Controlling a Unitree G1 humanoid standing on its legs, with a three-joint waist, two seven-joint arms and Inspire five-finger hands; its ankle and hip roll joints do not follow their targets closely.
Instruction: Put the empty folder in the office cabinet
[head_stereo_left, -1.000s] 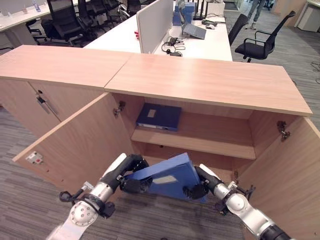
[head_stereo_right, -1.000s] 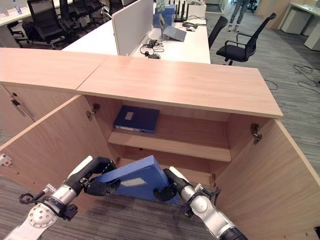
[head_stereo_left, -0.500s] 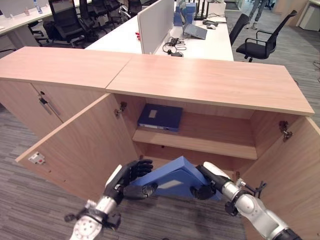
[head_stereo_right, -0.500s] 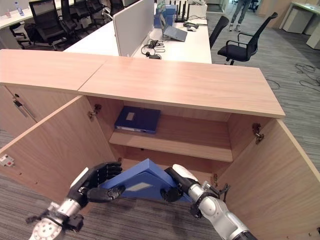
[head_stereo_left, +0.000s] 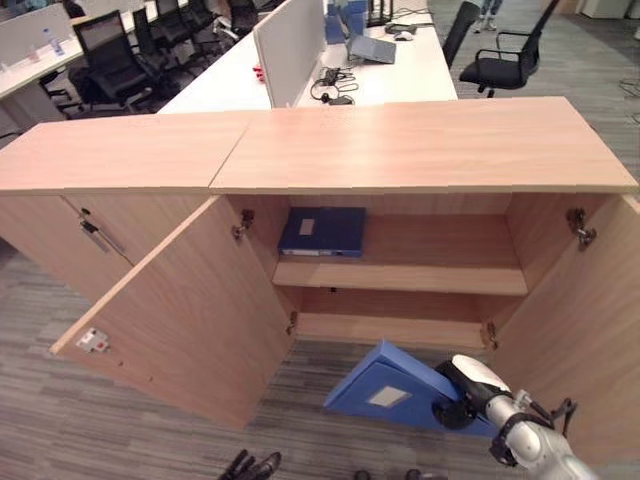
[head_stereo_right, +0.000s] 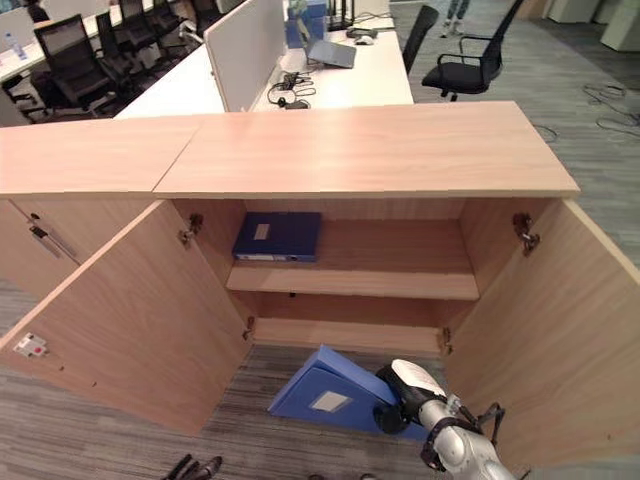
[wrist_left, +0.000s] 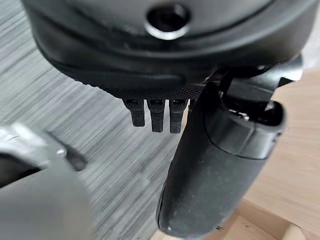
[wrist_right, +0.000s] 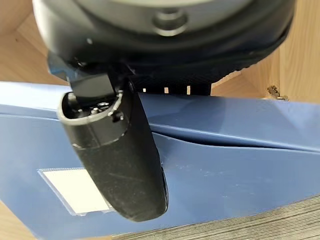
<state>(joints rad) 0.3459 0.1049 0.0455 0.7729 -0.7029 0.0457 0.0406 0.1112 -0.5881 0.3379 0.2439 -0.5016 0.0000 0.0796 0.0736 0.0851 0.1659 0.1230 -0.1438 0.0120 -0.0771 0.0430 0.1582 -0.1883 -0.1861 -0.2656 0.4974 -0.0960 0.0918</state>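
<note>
A blue folder (head_stereo_left: 385, 385) with a white label is held tilted above the carpet in front of the open cabinet (head_stereo_left: 400, 270). My right hand (head_stereo_left: 470, 388) grips its right edge. In the right wrist view the thumb (wrist_right: 120, 160) lies across the folder's face (wrist_right: 225, 165) and the fingers are curled behind it. My left hand (head_stereo_left: 250, 466) hangs low over the carpet by the left door, apart from the folder. Its fingers (wrist_left: 155, 112) are straight and hold nothing.
A dark blue folder (head_stereo_left: 322, 231) lies flat at the left of the upper shelf. The lower compartment (head_stereo_left: 390, 328) is open behind the held folder. Both doors stand wide: left door (head_stereo_left: 190, 310), right door (head_stereo_left: 590, 320). Desks and office chairs (head_stereo_left: 500, 65) stand beyond the cabinet.
My left hand has let go of the folder and dropped away to the lower left. The folder now sits lower, held by the right hand alone. The camera has stayed about where it was.
</note>
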